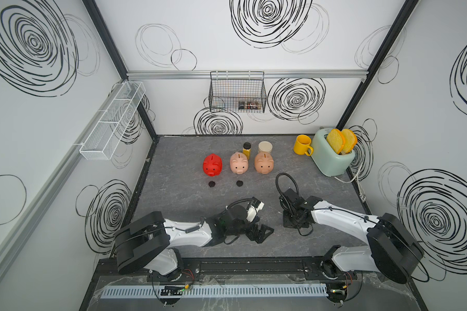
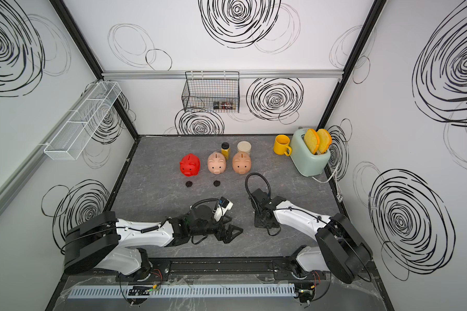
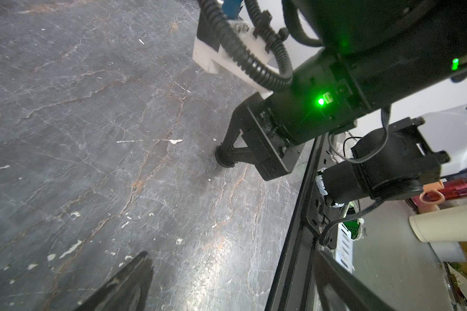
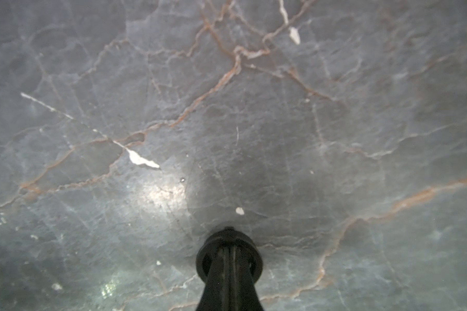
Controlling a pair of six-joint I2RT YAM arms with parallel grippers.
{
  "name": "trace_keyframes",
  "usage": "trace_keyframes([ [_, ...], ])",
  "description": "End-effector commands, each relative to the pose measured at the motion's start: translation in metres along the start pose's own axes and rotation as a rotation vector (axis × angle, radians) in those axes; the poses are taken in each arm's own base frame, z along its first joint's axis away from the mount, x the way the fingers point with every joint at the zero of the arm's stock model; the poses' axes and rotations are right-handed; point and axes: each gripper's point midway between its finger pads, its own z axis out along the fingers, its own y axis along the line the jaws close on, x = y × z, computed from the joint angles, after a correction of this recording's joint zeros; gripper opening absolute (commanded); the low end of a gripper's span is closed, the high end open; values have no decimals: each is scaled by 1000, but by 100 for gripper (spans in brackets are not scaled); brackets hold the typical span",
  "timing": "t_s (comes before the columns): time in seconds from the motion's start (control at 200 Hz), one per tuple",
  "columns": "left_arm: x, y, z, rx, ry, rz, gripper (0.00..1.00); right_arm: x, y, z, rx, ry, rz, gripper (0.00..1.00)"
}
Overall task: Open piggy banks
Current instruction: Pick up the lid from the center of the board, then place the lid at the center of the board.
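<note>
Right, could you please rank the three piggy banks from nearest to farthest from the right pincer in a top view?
1. Peach-tan piggy bank, right end of the row, closest to the right pincer.
2. Pale pink piggy bank, middle.
3. Red piggy bank, left end.

The right claw [image 4: 228, 253] pinches a black plug [image 4: 228, 235] on the grey tabletop [image 4: 227, 107].

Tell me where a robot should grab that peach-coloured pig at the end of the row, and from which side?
Probably from above, pinching the peach pig across its rounded flanks at mid-body. It stands upright with its top unobstructed. A jar stands close behind it, which makes a rear approach awkward. The pink pig stands close beside it, leaving little room on that flank.
</note>
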Motion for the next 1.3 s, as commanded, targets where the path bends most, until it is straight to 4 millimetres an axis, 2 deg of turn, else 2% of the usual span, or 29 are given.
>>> trace_keyframes([
  [0.0,-17,-4,-1,6,-53,23,96,11,-3,7,4,40,-3,0],
  [0.16,-29,8,-14,-26,-98,17,96,-12,23,-17,-195,-27,-24,0],
  [0.3,-45,28,-34,-63,-166,-21,96,-39,34,-43,-401,-104,10,0],
  [0.42,-56,46,-51,-86,-228,-71,96,-56,45,-54,-539,-195,-26,0],
  [0.52,-56,62,-56,-108,-235,-113,96,-74,48,-55,-606,-254,5,0],
  [0.54,-62,62,-57,-96,-257,-112,96,-77,47,-55,-618,-257,22,0],
  [0.615,-62,69,-57,-76,-262,-144,96,-93,49,-56,-672,-264,70,0],
  [0.786,-72,86,-46,-137,-262,-211,96,-123,62,-49,-723,-243,139,0],
  [0.936,-91,96,-31,-161,-288,-261,96,-148,64,-40,-704,-266,198,0],
  [1.066,-103,101,-19,-132,-311,-273,96,-165,66,-29,-710,-261,259,0],
  [1.146,-102,104,-16,-141,-300,-242,96,-173,72,-25,-726,-246,269,0],
  [1.296,-99,111,-22,-172,-298,-234,96,-185,80,-15,-745,-226,299,0],
])
